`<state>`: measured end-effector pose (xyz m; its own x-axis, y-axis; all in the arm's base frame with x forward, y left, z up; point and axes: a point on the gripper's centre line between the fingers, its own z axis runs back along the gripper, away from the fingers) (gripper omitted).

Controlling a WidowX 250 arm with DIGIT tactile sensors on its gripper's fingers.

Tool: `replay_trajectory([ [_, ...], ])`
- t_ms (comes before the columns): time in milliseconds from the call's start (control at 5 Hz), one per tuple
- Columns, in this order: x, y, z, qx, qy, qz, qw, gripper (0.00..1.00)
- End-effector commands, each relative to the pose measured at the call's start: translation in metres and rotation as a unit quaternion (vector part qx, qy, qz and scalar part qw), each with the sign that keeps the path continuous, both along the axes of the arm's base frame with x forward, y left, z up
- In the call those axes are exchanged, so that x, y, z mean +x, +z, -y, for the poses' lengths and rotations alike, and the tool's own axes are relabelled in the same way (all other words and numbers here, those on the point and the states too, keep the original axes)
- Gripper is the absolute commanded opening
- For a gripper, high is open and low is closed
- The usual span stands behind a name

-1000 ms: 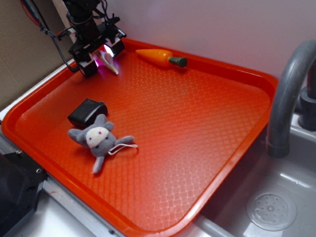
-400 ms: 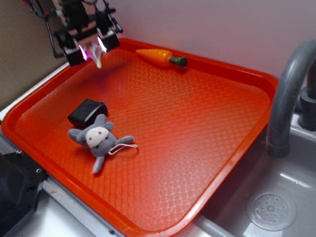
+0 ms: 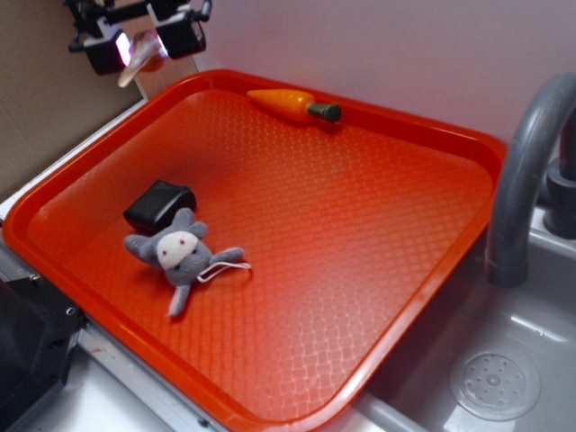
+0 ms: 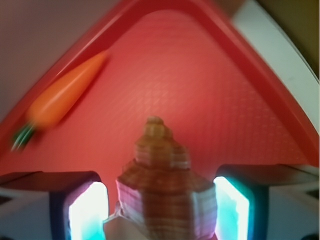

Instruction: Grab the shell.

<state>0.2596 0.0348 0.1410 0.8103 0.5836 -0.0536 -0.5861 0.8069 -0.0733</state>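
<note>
The shell (image 3: 133, 61) is a beige-tan spiral piece hanging in the air above the tray's far left corner, its pale tip pointing down-left. My gripper (image 3: 139, 47) is shut on it, with glowing pads on both sides. In the wrist view the shell (image 4: 160, 170) fills the space between the two lit pads (image 4: 88, 210), knobby end forward, and my gripper (image 4: 160, 212) holds it well above the red tray floor (image 4: 210, 90).
An orange toy carrot (image 3: 290, 103) (image 4: 65, 95) lies along the red tray's (image 3: 378, 234) back rim. A black block (image 3: 159, 203) and a grey plush mouse (image 3: 183, 255) sit front left. A grey faucet (image 3: 526, 162) and sink drain (image 3: 495, 382) are at right.
My gripper has risen and moved left from the tray's back left corner, carrying the shell up off the tray surface. The other objects have not moved.
</note>
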Motion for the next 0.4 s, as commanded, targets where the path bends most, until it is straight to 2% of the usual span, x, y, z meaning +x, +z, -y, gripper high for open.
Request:
replay_trajectory([
  [0,-0.0508,0.0666,0.0169,-0.033,-0.186,0.064,0.980,0.00],
  [200,-0.0554,0.0749,0.0261,-0.071,-0.222,0.091,0.968,0.00],
])
